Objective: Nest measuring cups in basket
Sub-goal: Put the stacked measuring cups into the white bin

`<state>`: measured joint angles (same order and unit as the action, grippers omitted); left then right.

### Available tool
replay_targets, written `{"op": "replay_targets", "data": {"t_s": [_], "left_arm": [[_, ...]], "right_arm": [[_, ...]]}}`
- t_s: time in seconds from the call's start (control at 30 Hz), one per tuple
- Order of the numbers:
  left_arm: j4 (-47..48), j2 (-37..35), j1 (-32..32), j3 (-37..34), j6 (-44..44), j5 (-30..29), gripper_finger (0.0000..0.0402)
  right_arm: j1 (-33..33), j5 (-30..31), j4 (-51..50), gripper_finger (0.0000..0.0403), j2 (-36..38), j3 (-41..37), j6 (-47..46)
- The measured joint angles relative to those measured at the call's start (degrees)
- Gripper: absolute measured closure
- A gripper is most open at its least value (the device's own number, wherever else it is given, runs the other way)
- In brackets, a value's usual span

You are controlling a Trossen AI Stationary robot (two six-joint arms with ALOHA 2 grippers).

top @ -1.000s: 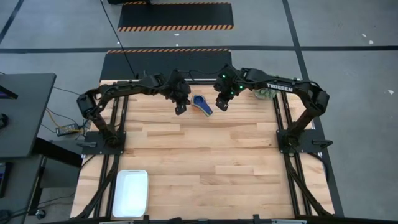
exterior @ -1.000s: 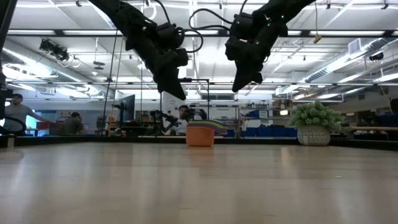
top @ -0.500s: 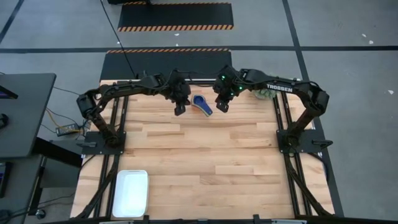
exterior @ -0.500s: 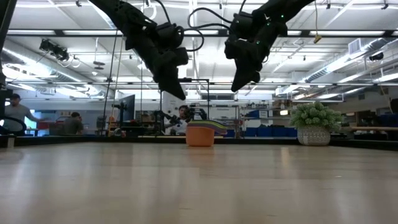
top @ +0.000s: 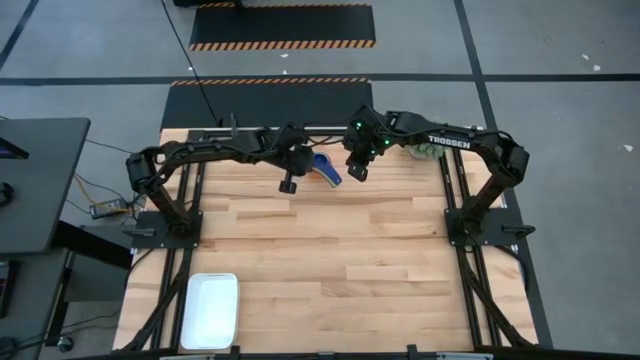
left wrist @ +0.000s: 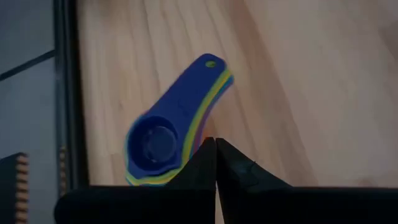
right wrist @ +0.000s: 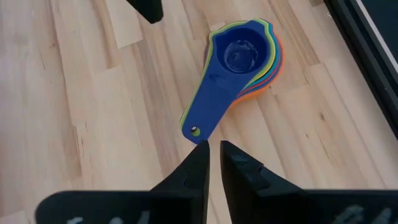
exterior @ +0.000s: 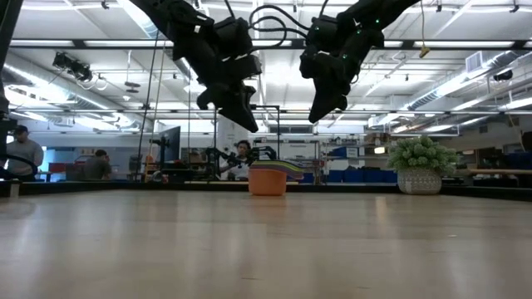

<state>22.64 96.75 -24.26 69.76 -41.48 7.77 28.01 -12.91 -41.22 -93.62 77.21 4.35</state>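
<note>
A robotics lab or workshop: strip ceiling lights [exterior: 465,83] over an open hall, workbenches with people [exterior: 25,154] at nine o'clock, hazard-striped floor mats [top: 282,26] at twelve.

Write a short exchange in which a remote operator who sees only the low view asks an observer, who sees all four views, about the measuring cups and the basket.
Operator: From table height I make out one orange cup far back on the table. Is that all there is?
Observer: No. The measuring cups lie there as one nested stack on the bare wood, with a blue cup on top and its handle sticking out.
Operator: I see no basket at all. Where is it?
Observer: The basket sits at the table's near left corner, well apart from the stack, and nothing shows inside it.
</note>
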Motion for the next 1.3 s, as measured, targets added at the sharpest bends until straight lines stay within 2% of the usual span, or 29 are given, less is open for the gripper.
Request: {"op": "replay_targets", "data": {"t_s": [0.17,0.33,0.53,0.63,0.77,1.03,1.17,1.3], "left_arm": [[-0.21,0.44,1.06,-0.01,1.73,-0.99,0.0394],[0.09,0.46,0.98,-0.02,0.80,-1.13,0.0394],[1.14,0.46,-0.18,-0.02,0.69,-1.11,0.0398],[2.53,0.46,-1.17,-0.02,2.10,-1.13,0.0398],[3.67,0.46,-2.30,-0.02,3.52,-1.11,0.0398],[4.38,0.46,-3.31,-0.02,6.38,-1.09,0.0398],[4.36,0.46,-3.31,-0.02,6.74,-1.09,0.0398],[4.36,0.46,-3.31,-0.02,6.76,-1.07,0.0398]], "right_arm": [[0.00,0.70,-0.25,0.0359,0.00,0.00,1.97],[-0.33,-0.11,-4.50,0.0360,0.11,-0.07,11.82],[-0.35,-7.84,-9.35,0.0373,0.39,-0.07,17.29],[-0.33,-8.74,-12.16,0.0395,0.44,-0.07,18.61],[-0.04,-10.90,-13.47,0.0398,2.43,-0.07,19.80],[3.36,-17.26,-16.17,0.0400,15.14,-1.26,20.90],[4.65,-17.94,-15.85,0.0401,23.88,-3.64,20.04],[4.97,-18.38,-11.27,0.0402,33.05,-8.62,16.76]]}}
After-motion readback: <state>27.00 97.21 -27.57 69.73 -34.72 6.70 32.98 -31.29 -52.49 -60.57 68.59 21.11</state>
